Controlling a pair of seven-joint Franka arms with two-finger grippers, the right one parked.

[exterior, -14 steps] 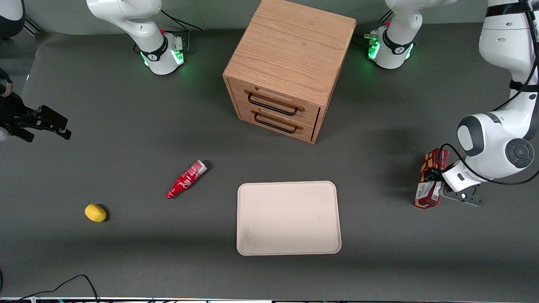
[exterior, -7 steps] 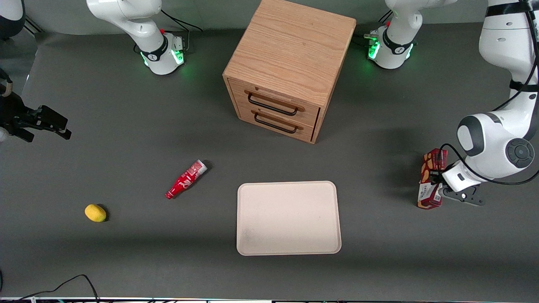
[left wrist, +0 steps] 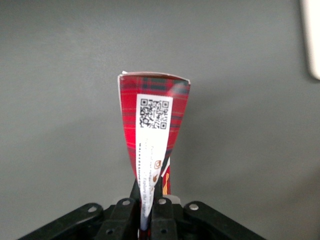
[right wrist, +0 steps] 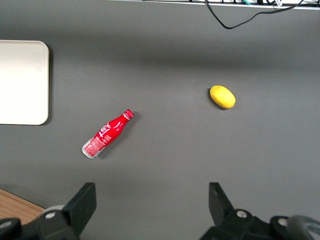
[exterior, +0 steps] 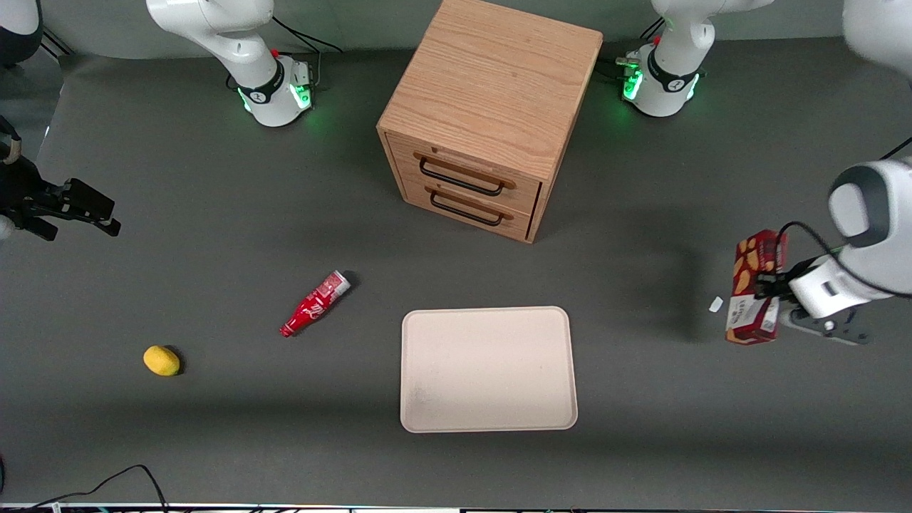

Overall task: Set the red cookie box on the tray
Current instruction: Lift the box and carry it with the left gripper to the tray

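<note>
The hand (exterior: 771,292) has the cookie box (exterior: 755,285) pinched tight between its fingers (left wrist: 127,212), up off the worktop (exterior: 214,214) at the working arm's end, well apart from the tray (exterior: 488,420). From the wrist, the box's plaid end with its white code label points away from the hand, clear of the grey surface. The tray lies flat in front of the wooden cabinet (exterior: 491,107). Toward the parked arm's end lie a red bottle (exterior: 314,303) and a yellow lemon (exterior: 162,360).
</note>
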